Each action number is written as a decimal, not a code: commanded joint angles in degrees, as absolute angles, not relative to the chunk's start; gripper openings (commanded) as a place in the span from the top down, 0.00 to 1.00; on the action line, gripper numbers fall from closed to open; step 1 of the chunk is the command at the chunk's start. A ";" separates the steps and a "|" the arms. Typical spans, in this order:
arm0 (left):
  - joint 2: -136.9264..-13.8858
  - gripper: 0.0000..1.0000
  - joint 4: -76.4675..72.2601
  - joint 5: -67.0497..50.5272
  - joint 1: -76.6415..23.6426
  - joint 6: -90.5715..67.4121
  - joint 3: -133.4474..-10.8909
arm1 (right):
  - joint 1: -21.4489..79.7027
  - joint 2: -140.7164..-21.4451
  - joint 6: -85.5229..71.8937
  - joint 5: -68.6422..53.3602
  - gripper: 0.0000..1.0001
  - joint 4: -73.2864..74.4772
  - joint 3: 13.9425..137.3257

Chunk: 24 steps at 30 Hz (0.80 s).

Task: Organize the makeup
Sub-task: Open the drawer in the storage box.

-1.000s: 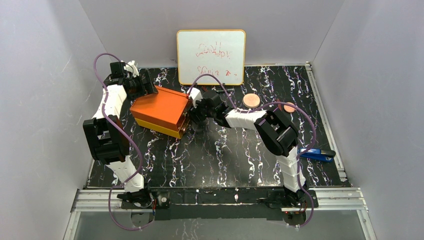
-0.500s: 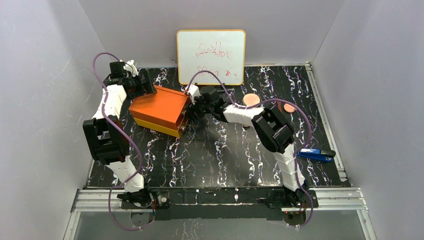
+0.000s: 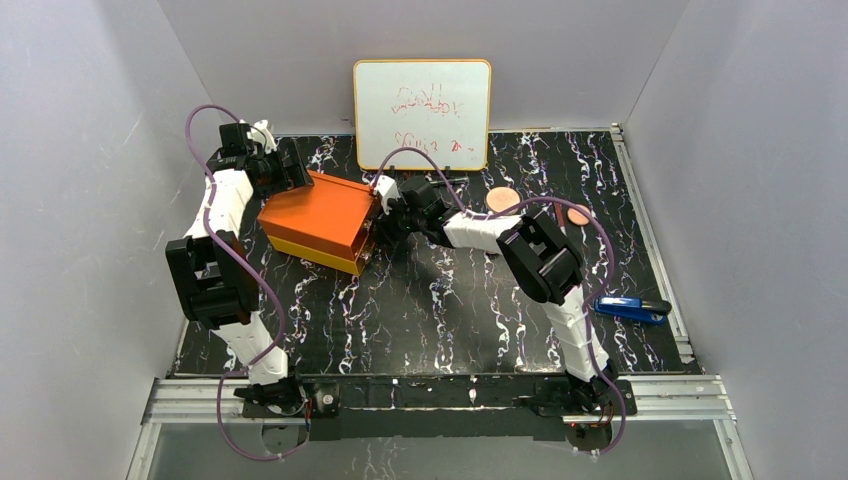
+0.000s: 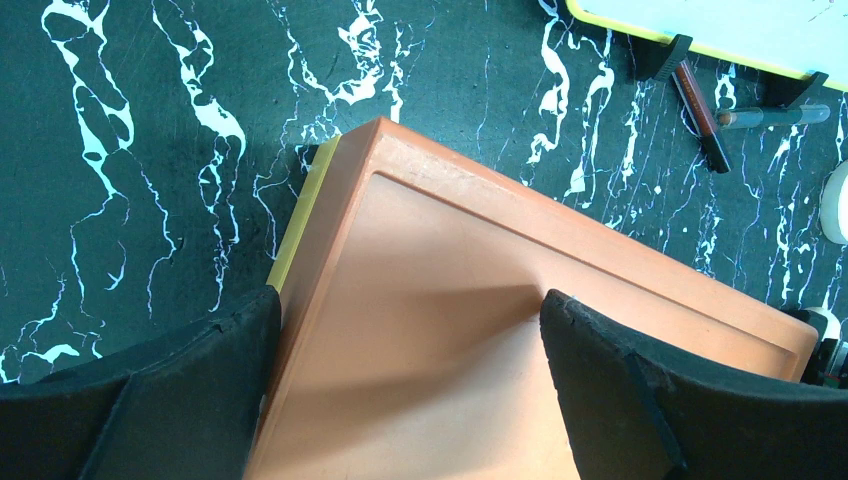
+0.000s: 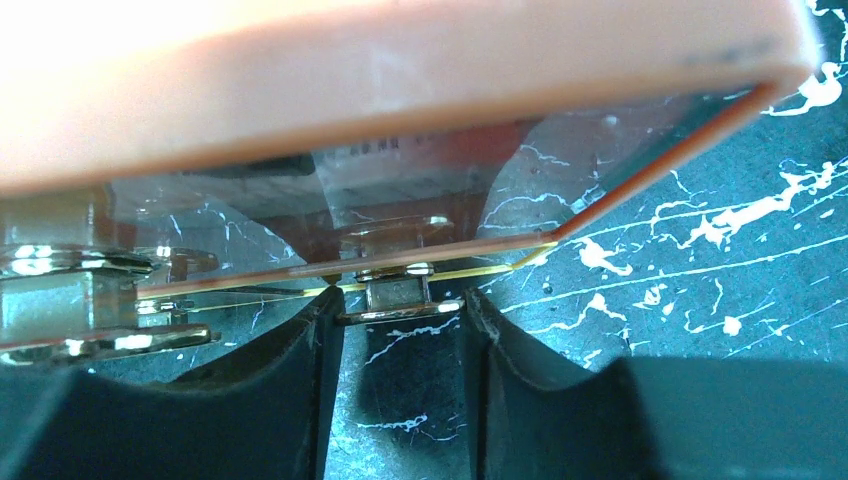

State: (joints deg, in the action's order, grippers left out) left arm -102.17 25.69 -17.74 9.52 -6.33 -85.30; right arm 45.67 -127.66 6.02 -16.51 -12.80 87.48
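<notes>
Right gripper (image 5: 402,330) has sunk a little and now pinches the knob (image 5: 400,295) dead ahead, so the pull looks to run straight back. Left gripper (image 4: 410,330) gapes over the box (image 4: 450,230). Disc (image 3: 502,200) lies behind the right wrist, sticks (image 4: 700,110) beyond the left fingers.

Orange drawer box (image 3: 318,222) left, whiteboard (image 3: 422,112) behind — blue stapler (image 3: 632,309) far right.

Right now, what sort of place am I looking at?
Most likely a robot lab test cell: a left arm and right arm bolted to a metal rail at the table edge, plain white walls boxing it in, and a small whiteboard propped at the back.
</notes>
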 commanded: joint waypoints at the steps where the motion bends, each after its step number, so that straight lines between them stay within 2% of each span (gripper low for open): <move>1: -103.51 0.04 35.27 -14.54 8.26 -3.25 -82.94 | 45.75 -126.30 6.18 -17.15 0.65 -16.60 88.04; 4: -103.45 0.04 35.22 -14.53 8.26 -3.25 -82.94 | 45.41 -125.59 6.49 -16.71 0.74 -16.47 87.32; 7: -103.36 0.04 35.22 -14.46 8.26 -3.25 -82.88 | 44.56 -124.11 7.04 -16.05 0.79 -16.06 85.92; 24: -103.36 0.04 35.24 -14.53 8.26 -3.25 -83.01 | 40.98 -113.01 11.33 -7.06 0.81 -11.24 68.83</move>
State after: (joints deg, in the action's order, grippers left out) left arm -102.17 25.69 -17.74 9.52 -6.24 -85.32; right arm 42.33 -116.40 9.43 -13.98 -12.05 71.88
